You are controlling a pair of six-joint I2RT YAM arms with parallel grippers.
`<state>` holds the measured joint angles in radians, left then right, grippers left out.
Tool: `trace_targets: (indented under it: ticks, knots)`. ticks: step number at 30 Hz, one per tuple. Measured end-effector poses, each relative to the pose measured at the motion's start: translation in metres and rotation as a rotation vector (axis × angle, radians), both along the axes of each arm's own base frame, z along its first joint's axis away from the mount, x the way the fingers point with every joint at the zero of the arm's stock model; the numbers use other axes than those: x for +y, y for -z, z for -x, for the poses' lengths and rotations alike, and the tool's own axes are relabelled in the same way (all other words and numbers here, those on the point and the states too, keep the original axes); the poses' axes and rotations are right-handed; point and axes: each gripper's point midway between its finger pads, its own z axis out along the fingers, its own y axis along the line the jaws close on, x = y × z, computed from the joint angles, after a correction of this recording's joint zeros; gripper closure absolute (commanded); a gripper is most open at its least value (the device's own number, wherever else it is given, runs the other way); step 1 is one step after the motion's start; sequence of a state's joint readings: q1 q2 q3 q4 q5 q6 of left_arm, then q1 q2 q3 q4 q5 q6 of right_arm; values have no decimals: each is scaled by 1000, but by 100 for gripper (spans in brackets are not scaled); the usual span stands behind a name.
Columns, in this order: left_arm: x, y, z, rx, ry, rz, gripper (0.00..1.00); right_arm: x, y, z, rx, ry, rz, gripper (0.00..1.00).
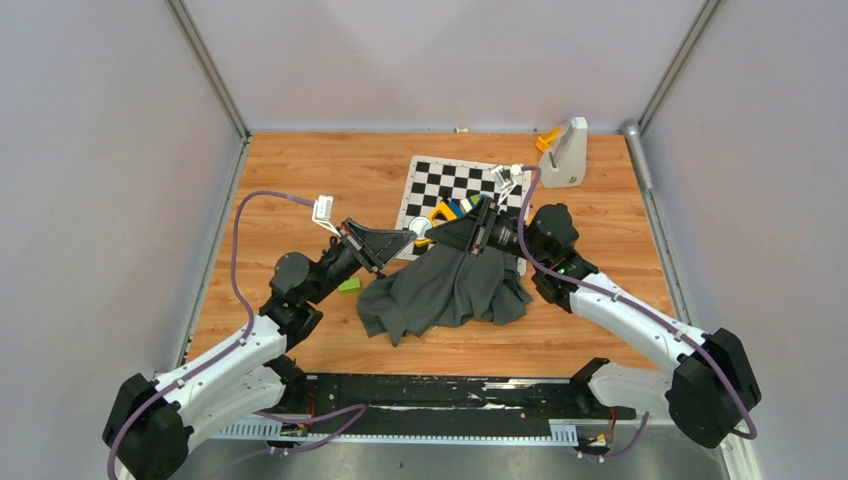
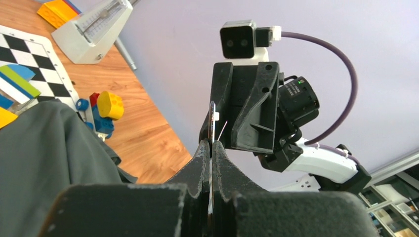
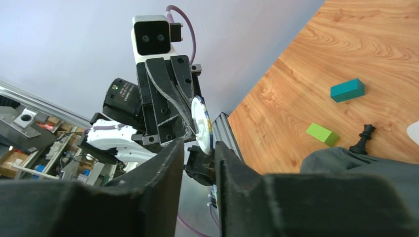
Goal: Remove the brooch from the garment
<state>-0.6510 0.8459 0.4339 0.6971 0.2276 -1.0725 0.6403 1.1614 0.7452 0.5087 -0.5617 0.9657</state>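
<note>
On my feeds the garment (image 1: 450,285) reads as soft, matt cloth, dark grey and loosely folded. The brooch (image 3: 201,121) has a smooth, glossy white face (plastic or enamel, I can't tell which) and a thin pale pin that looks like metal. The left gripper (image 2: 211,148) and right gripper (image 3: 199,145) are matt black plastic, faintly ridged and grainy. The table (image 1: 300,170) is wood-grained and smooth, with a low sheen. The board (image 1: 455,180) looks flat and matt. The bricks (image 2: 109,104) are shiny plastic, and the arm shells (image 1: 630,320) are glossy white.
</note>
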Motion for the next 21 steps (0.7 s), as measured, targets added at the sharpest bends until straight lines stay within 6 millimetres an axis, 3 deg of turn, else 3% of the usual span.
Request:
trace_targets:
  ticks: [5, 9, 12, 16, 18, 20, 21]
  knots:
    - [0, -8, 3, -16, 12, 30, 100, 1, -4, 2, -17, -17, -16, 84]
    - [0, -11, 5, -21, 23, 39, 100, 2, -3, 2, -11, -25, -14, 85]
    - [-2, -9, 4, -19, 33, 40, 100, 2, -2, 3, -10, -29, -14, 100]
    - [-4, -6, 3, -8, 39, 42, 100, 3, -2, 4, -8, -34, -12, 100]
    - [-4, -6, 3, -8, 42, 43, 89, 2, -2, 4, -9, -34, -11, 100]
    - [-5, -5, 3, -10, 46, 40, 69, 2, -1, 4, -4, -31, -7, 100]
    - [-5, -4, 3, -13, 46, 34, 66, 1, 0, 4, -1, -29, -1, 100]
